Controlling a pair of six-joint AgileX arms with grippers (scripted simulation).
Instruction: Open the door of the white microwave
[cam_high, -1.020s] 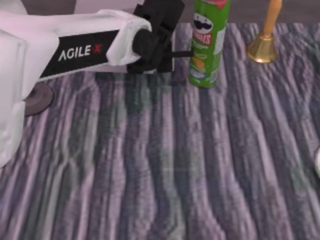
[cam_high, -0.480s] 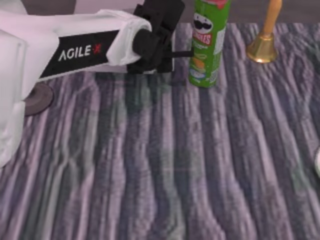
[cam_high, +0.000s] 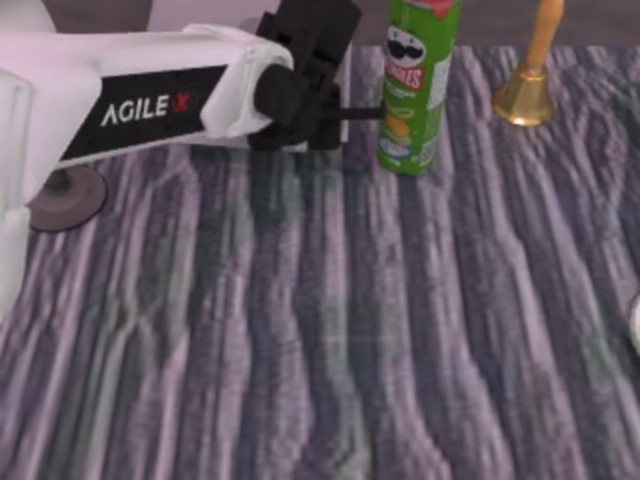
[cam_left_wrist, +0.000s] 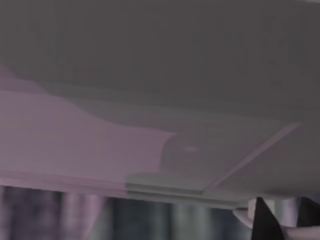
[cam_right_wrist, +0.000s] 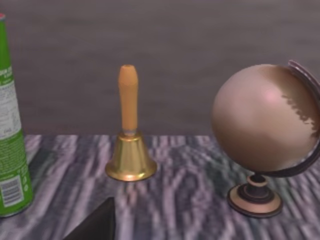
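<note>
A table (cam_high: 400, 330) with a purple wood pattern is seen from above. The left gripper (cam_high: 305, 75) is pressed in at the back edge, right against the white microwave (cam_high: 200, 12), which is mostly hidden under the arm. How wide the jaws are cannot be told. The door (cam_left_wrist: 165, 60) fills the left wrist view; whether it is open yet cannot be told. A green can (cam_high: 417, 85) stands just beside. The right arm is parked out of sight.

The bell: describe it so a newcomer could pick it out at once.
Start at the table's far edge in the top view. Right of the green Pringles can stands the bell: shiny brass body, upright orange handle. A brown globe is its other neighbour.
</note>
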